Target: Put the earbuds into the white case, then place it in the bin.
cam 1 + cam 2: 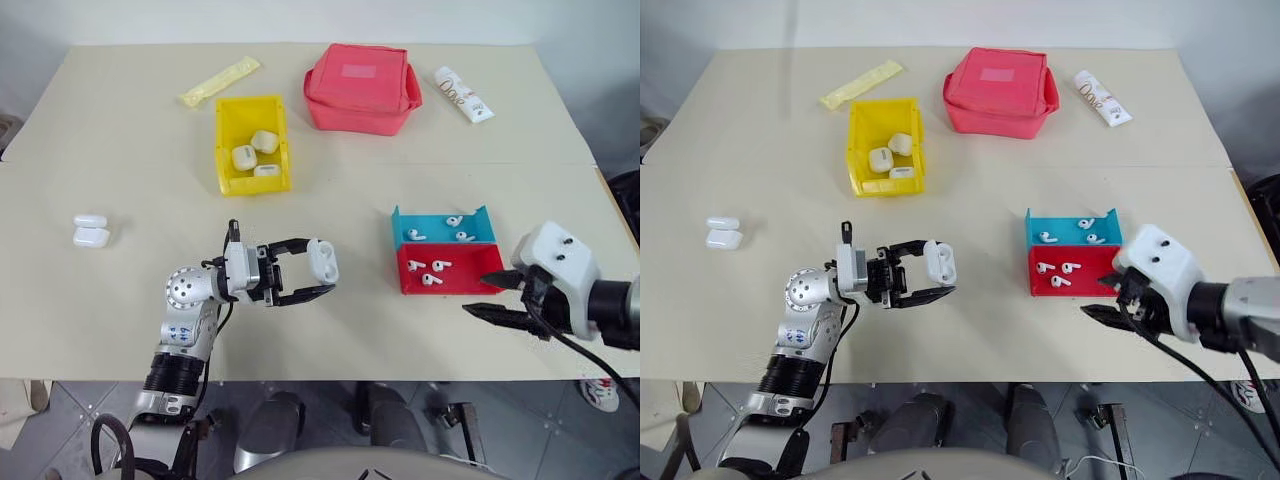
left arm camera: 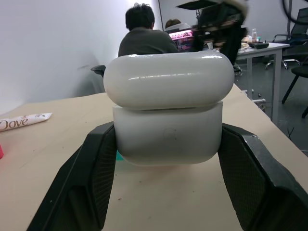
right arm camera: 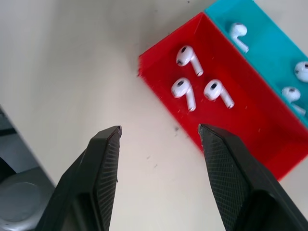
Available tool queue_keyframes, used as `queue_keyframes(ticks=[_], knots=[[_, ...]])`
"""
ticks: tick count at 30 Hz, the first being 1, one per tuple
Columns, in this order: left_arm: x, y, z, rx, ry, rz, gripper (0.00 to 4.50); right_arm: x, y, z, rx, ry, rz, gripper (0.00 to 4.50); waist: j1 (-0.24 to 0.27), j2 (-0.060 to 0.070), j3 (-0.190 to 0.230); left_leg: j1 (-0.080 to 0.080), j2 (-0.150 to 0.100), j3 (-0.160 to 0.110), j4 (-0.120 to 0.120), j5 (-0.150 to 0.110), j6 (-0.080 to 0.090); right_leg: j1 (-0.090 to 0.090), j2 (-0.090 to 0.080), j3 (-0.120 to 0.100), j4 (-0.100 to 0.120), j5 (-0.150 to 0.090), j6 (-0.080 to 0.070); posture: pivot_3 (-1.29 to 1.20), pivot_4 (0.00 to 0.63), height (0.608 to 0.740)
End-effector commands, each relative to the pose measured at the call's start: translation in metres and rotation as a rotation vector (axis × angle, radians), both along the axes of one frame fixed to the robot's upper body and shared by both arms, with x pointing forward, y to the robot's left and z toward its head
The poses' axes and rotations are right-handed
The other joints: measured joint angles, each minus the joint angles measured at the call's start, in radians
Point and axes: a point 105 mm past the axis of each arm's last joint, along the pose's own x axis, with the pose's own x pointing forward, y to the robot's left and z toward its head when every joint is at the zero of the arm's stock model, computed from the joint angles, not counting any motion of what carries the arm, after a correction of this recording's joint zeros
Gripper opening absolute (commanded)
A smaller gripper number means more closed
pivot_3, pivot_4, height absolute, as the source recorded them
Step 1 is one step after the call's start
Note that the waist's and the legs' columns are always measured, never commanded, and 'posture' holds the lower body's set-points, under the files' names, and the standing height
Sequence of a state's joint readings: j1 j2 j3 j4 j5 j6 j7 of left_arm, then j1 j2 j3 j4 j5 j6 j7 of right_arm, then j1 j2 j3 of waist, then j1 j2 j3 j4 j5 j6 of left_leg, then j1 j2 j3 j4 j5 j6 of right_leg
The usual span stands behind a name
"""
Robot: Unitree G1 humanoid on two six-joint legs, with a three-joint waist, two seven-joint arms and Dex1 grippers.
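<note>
My left gripper (image 1: 318, 275) is shut on the white case (image 1: 322, 261), held above the table's front middle; in the left wrist view the white case (image 2: 168, 130) sits between both fingers with its lid open. Three earbuds (image 1: 430, 270) lie in the red tray (image 1: 470, 283) and three more earbuds (image 1: 445, 228) in the blue tray (image 1: 405, 218) behind it. My right gripper (image 1: 477, 294) hangs open just off the red tray's near corner, with nothing between its fingers (image 3: 103, 159). The yellow bin (image 1: 240, 118) stands at the back left, holding three white cases.
A red zip pouch (image 1: 362, 85), a white tube (image 1: 462, 94) and a yellow sachet (image 1: 220, 81) lie along the far side. One more white case (image 1: 90, 231), its lid open, rests at the left. A seated person (image 2: 144, 38) shows beyond the table.
</note>
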State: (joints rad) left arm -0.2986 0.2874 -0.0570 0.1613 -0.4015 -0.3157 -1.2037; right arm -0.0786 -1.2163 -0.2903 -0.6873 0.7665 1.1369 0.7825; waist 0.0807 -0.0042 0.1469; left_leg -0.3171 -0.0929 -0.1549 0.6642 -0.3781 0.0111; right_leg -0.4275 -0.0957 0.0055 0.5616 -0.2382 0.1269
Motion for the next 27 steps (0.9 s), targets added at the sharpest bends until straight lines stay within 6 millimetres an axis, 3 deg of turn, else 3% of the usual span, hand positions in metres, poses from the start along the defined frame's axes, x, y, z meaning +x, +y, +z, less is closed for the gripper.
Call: queue_keyframes(ticks=[1, 3, 15, 27], knots=[[-0.005, 0.0, 0.01, -0.017, -0.053, 0.01, 2.77, 0.01, 0.003, -0.005, -0.046, 0.032, 0.024, 2.65, -0.001, 0.0, 0.0, -0.001, 0.0, 0.0, 0.0, 0.0, 0.0, 0.0, 0.0, 0.0, -0.001, 0.001, 0.0, 0.0, 0.15, 0.74], [-0.006, 0.0, 0.01, -0.018, -0.054, 0.016, 2.77, 0.019, 0.005, -0.006, -0.061, 0.026, 0.032, 2.29, -0.002, 0.0, 0.0, -0.001, 0.0, 0.0, 0.0, 0.0, 0.0, -0.001, 0.0, 0.0, -0.002, 0.001, 0.0, 0.0, 0.15, 0.74], [-0.013, 0.0, 0.009, -0.02, -0.052, 0.04, 2.77, 0.049, 0.021, -0.017, -0.157, 0.038, 0.144, 2.29, -0.003, 0.001, 0.0, -0.002, 0.0, 0.001, 0.0, 0.0, 0.0, -0.001, 0.001, 0.0, -0.002, 0.001, 0.001, 0.0, 0.15, 0.74], [-0.016, -0.001, 0.011, -0.029, -0.055, 0.057, 2.77, 0.06, 0.03, -0.032, -0.186, 0.088, 0.188, 2.29, -0.003, 0.001, 0.0, -0.002, 0.0, 0.001, 0.0, 0.0, 0.0, -0.002, 0.002, 0.0, -0.002, 0.002, 0.001, 0.0, 0.15, 0.74]])
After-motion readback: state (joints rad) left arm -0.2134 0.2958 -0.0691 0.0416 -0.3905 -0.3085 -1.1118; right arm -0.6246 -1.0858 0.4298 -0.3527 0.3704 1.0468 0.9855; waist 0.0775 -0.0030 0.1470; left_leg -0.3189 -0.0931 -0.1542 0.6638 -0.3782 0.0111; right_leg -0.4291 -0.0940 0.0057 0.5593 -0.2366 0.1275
